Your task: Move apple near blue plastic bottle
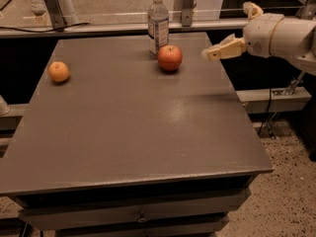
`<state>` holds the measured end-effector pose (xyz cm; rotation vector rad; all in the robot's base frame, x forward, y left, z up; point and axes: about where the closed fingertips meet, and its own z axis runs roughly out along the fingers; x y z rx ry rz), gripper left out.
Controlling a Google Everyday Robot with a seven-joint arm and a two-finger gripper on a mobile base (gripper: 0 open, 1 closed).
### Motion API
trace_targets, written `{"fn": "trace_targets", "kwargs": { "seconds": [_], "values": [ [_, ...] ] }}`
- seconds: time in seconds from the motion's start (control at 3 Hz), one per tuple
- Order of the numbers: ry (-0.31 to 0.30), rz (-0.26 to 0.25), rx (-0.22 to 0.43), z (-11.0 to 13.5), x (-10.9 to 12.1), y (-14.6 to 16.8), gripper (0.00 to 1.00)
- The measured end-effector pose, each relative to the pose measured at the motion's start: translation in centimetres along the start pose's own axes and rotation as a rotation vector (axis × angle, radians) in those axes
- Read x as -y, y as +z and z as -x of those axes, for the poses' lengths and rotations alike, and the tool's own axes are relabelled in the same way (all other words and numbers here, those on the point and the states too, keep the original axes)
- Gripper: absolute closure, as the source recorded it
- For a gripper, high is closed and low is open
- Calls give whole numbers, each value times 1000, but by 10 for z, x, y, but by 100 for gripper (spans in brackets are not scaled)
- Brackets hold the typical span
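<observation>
The red apple [170,58] rests on the grey table [123,132] near its far edge. It stands just right of and in front of the blue plastic bottle [158,23], a clear bottle with a white cap, upright, almost touching it. My gripper [226,33] hovers above the table's far right edge, to the right of the apple and apart from it. It is open and holds nothing.
A small orange citrus fruit [59,71] lies on the left side of the table. A rail with metal posts [54,4] runs behind the table. The table's right edge drops to a speckled floor [291,181].
</observation>
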<state>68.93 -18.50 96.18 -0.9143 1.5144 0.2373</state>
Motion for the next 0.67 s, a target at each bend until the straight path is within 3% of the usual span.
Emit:
{"fn": "trace_targets", "kwargs": {
  "seconds": [0.33,0.67],
  "values": [
    [-30,-42,-16,-3,23,-43,0],
    [-29,-44,-17,-4,24,-46,0]
  ]
}}
